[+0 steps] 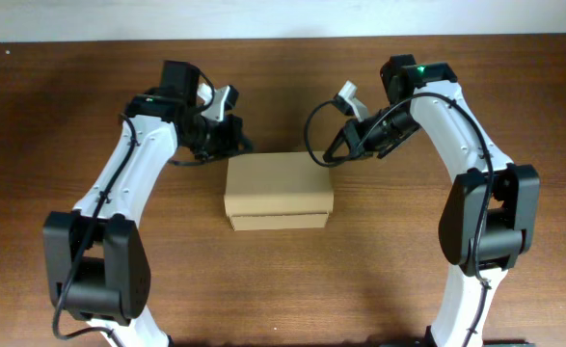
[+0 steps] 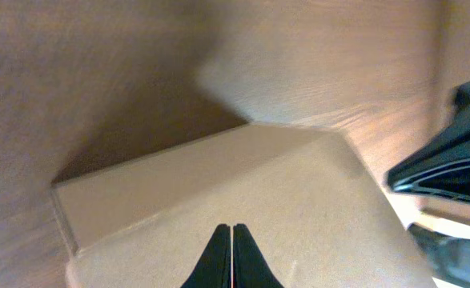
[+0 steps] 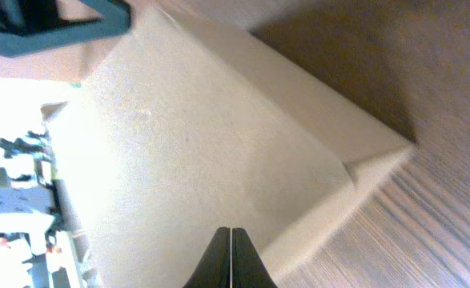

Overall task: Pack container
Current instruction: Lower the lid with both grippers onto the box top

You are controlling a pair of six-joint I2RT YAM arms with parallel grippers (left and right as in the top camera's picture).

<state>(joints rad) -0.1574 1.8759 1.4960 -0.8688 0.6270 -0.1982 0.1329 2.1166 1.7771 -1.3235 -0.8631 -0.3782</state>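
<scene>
The closed container (image 1: 278,188) sat in the middle of the table (image 1: 292,289), with the left gripper (image 2: 231,234) at its 10 o'clock and the right gripper (image 3: 230,235) at its 2 o'clock, both with fingers pressed together and holding nothing, so a hard push could have slid it away.

It looked like a robotics lab or test bench. A white-and-black left arm (image 1: 109,183) and right arm (image 1: 466,135) stood at the near edge of a brown wood-grain table (image 1: 283,299) bearing a plain cardboard container (image 1: 278,183). A pale wall (image 1: 263,17) ran along the far side, and the right wrist view caught blurred, brightly lit equipment (image 3: 14,216).
</scene>
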